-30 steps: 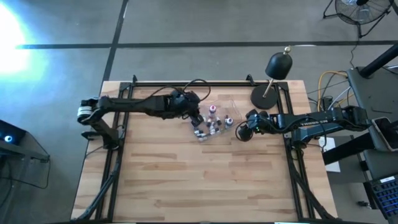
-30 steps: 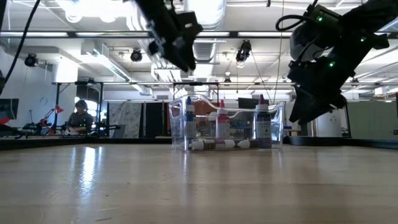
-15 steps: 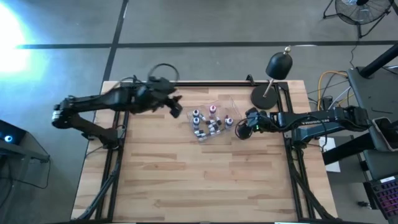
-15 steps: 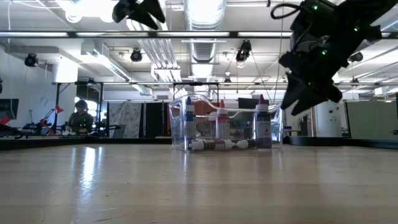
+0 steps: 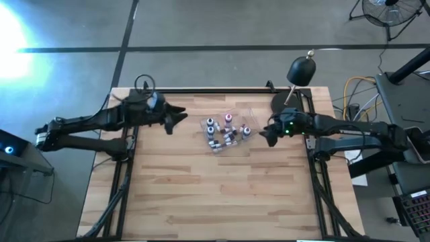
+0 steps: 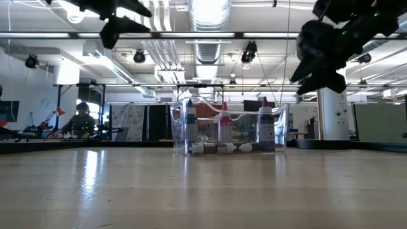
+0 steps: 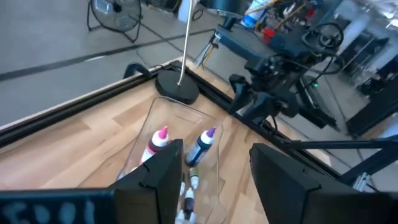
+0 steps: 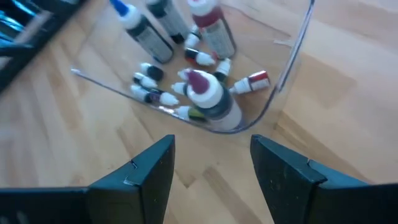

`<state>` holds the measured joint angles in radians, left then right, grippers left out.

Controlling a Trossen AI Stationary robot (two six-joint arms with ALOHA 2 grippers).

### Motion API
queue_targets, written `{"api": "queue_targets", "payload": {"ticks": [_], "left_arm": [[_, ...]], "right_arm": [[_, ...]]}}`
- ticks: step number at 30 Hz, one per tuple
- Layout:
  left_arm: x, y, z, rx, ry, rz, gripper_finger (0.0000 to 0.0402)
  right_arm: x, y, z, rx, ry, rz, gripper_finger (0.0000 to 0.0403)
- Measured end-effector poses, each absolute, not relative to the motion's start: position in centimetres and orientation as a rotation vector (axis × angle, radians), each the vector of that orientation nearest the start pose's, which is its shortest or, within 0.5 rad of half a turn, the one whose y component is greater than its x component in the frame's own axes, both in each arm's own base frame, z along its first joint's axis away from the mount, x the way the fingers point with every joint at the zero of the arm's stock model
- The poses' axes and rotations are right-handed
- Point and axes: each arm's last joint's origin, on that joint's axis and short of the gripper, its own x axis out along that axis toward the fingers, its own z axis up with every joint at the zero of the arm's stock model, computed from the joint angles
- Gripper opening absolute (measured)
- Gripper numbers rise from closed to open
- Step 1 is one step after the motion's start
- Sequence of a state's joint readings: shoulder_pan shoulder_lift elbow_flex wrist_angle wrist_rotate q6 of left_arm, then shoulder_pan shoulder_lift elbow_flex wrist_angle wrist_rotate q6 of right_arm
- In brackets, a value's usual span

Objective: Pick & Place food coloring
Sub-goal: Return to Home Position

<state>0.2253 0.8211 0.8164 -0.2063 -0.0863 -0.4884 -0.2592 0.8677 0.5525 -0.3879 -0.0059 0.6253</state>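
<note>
The food coloring bottles (image 5: 225, 131) sit in a clear plastic tray (image 6: 280, 127) at the middle of the table's far half. Four stand upright (image 6: 222, 127) and several small ones lie on the tray's floor (image 8: 149, 81). My left gripper (image 5: 178, 118) hangs open above the table, left of the tray; its wrist view looks down on the bottles (image 7: 158, 140). My right gripper (image 5: 267, 132) hangs open just right of the tray, high above the wood (image 6: 315, 70), with a dark-capped bottle (image 8: 211, 99) right before it. Neither touches anything.
A black dome-headed lamp (image 5: 300, 70) stands on its round base (image 5: 285, 104) at the far right corner, close behind my right arm. Black frame rails (image 5: 222, 91) edge the table. The near half of the wooden table (image 5: 215, 195) is bare wood.
My left gripper has drawn back from over the tray toward the table's left edge and has risen. My right gripper has risen and shifted slightly toward the far edge. The bottles stay in the tray.
</note>
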Motion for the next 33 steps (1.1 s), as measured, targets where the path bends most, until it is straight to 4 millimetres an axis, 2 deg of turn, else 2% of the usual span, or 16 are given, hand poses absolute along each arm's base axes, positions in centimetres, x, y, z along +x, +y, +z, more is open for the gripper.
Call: {"api": "queue_targets", "payload": {"ticks": [10, 16, 21, 27, 33], "left_arm": [[12.7, 3.1, 31.3, -0.506, 0.034, 0.295, 0.0161], [11.3, 2.8, 29.6, -0.523, 0.009, 0.29, 0.0161], [10.7, 2.6, 27.3, -0.563, -0.035, 0.28, 0.0161], [10.7, 2.6, 24.7, -0.566, -0.209, 0.227, 0.0161], [10.7, 2.6, 22.2, -0.558, -0.295, 0.202, 0.0161]], "right_arm": [[11.8, -2.9, 24.1, 0.659, 0.351, -0.314, 0.0203], [9.5, -2.3, 24.1, 0.669, 0.245, -0.269, 0.0203], [8.0, -1.9, 23.6, 0.663, 0.138, -0.236, 0.0203], [7.4, -1.7, 21.9, 0.684, -0.027, -0.184, 0.0203], [8.8, -2.1, 20.2, 0.702, -0.151, -0.132, 0.0203]]}}
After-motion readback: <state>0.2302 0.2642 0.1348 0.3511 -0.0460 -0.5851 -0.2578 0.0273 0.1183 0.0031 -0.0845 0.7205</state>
